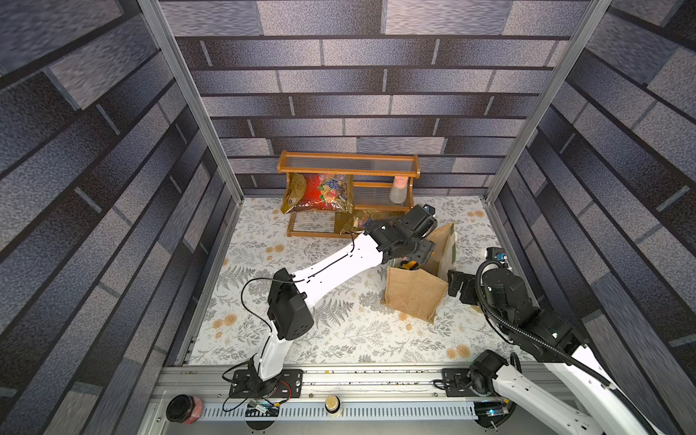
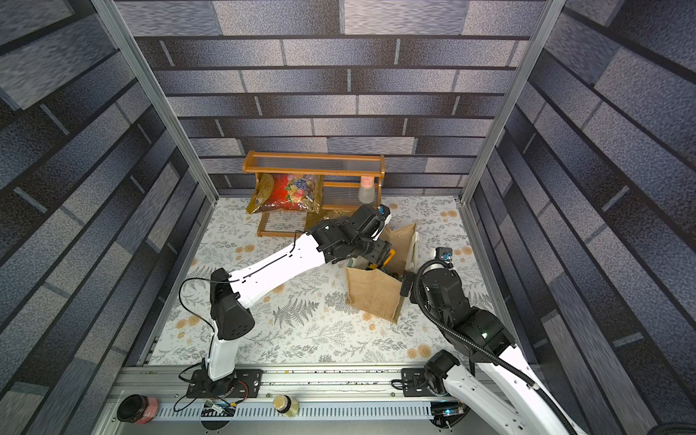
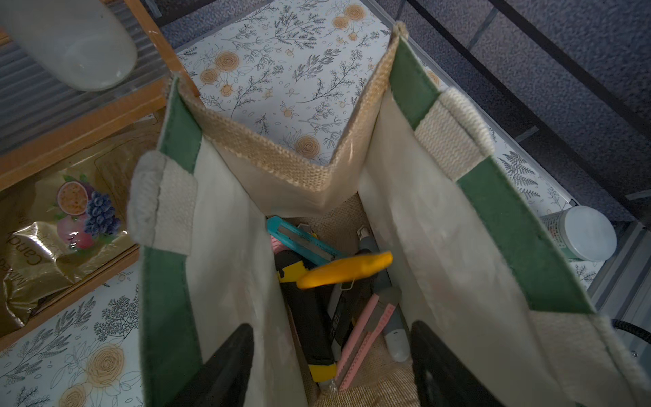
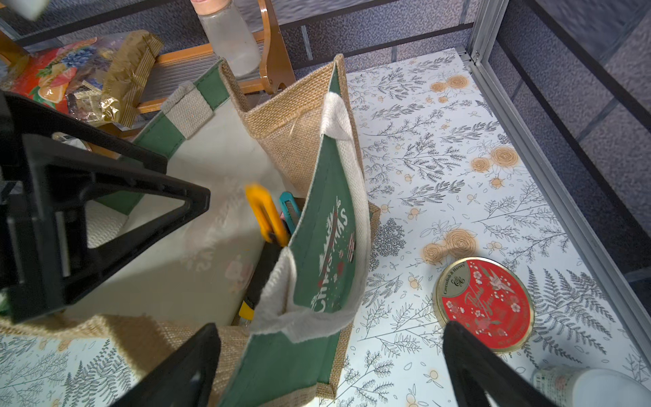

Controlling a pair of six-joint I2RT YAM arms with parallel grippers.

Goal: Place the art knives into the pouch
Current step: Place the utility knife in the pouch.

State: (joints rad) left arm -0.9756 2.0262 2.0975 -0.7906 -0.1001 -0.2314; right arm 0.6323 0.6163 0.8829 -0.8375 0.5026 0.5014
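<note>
**Left gripper** (image 3: 333, 327): over the mouth of the pouch (image 3: 267, 155), jaws spread wide, nothing held. Seen from its own wrist view, fingers (image 3: 225, 359) to either side of the opening, cut off by the picture edge. In both top views buried behind the arm's black wrist.

**Art knife** (image 3: 345, 269): yellow, blurred, inside the pouch just beyond the spread fingers, touching neither. Falling in mid-air above a heap of other cutters at the bottom: teal (image 3: 299, 239), black-and-yellow (image 3: 310, 317), pink (image 3: 366, 327). In a top view only a yellow sliver (image 1: 408, 265) at the pouch mouth. In the right wrist view a yellow streak (image 4: 266, 215) behind the green front panel.

**Right gripper** (image 4: 333, 327): jaws fully apart, empty, close against the pouch's near corner. Contact with the cloth not clear.

**Pouch**, further: upright on the flowered table (image 1: 339, 339), burlap side facing the top views, green "Christmas" front legible only in the right wrist view.

**Surroundings**: wooden rack (image 1: 348, 165) at the back wall, holding a red-and-gold snack bag (image 1: 320, 194) and a frosted bottle (image 1: 398, 190). Round red tin (image 4: 484, 304) on the table beside the pouch, hidden by the right arm in both top views.
</note>
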